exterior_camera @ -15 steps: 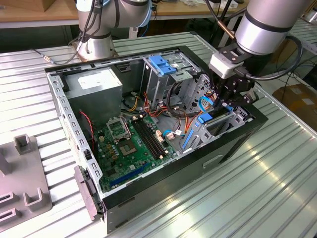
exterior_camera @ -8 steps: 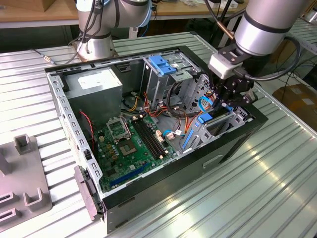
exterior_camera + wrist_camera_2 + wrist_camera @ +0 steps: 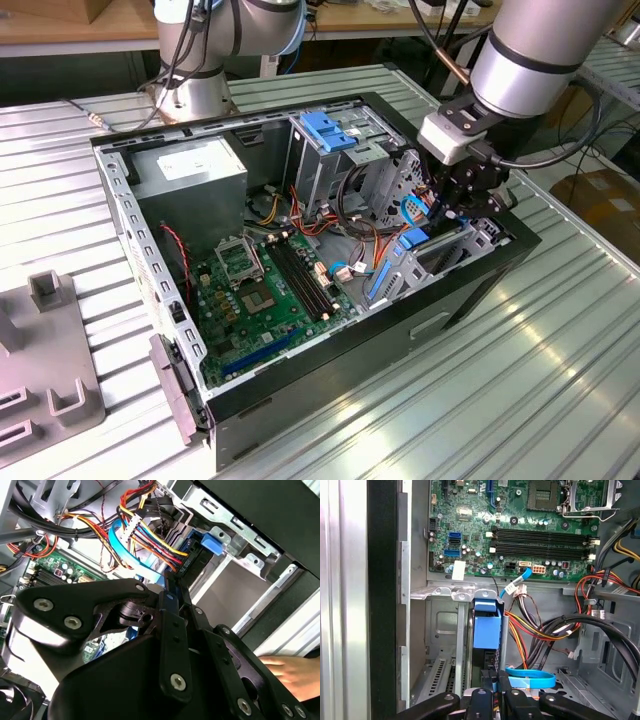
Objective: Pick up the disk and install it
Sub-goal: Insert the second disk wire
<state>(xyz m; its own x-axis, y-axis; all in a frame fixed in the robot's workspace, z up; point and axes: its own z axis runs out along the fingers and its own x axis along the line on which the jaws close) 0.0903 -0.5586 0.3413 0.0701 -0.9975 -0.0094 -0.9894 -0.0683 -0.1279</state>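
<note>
The black robot gripper [image 3: 447, 205] pinches narrowly on the flat grey metal disk with blue plastic rails [image 3: 486, 630], standing on edge in the drive bay at the open black computer case's [image 3: 480, 285] front corner.

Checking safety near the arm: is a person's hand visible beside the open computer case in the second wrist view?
Yes, a bare hand rests just outside the black metal computer case, close behind the black gripper.
</note>
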